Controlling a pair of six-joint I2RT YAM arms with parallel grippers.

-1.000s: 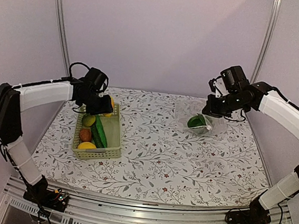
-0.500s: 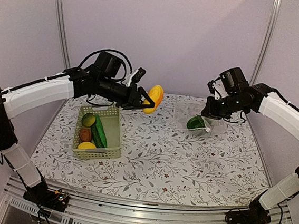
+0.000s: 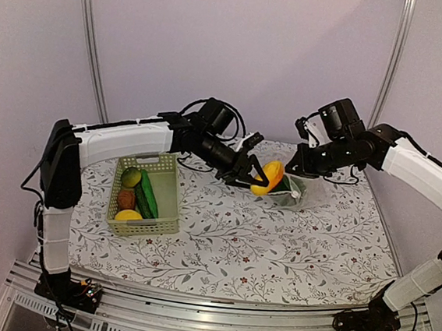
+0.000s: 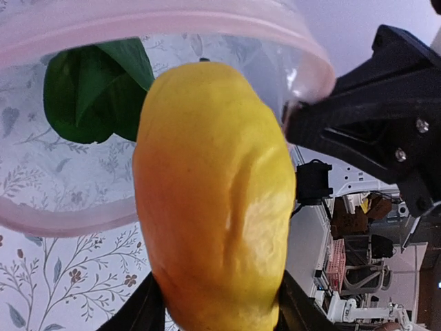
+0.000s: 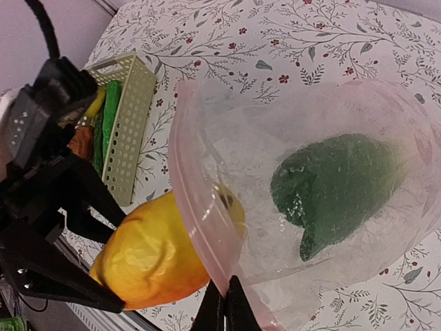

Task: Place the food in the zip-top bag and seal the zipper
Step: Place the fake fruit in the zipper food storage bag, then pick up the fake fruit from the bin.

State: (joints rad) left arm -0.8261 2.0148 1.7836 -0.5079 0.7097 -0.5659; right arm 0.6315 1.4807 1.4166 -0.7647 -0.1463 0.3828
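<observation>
- Several food pieces lie in the green basket (image 3: 141, 225) on the counter (image 3: 275, 249): a cucumber (image 3: 148, 194), a lemon (image 3: 128, 216) and a reddish-brown piece (image 3: 126, 199).
- The left gripper (image 3: 258, 174) clamps a yellow-orange piece (image 3: 269, 177) at the zip-top bag (image 5: 344, 110) mouth, against the zipper (image 5: 196, 221).
- The right gripper (image 3: 299, 167), pinched onto the zipper, holds the mouth open.
- A dark green piece (image 5: 334, 186) lies inside the bag.

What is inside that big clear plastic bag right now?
One dark green toy vegetable lies inside. A yellow-orange toy fruit is only at the clear bag's mouth. Whatever lies under the green piece is covered.
</observation>
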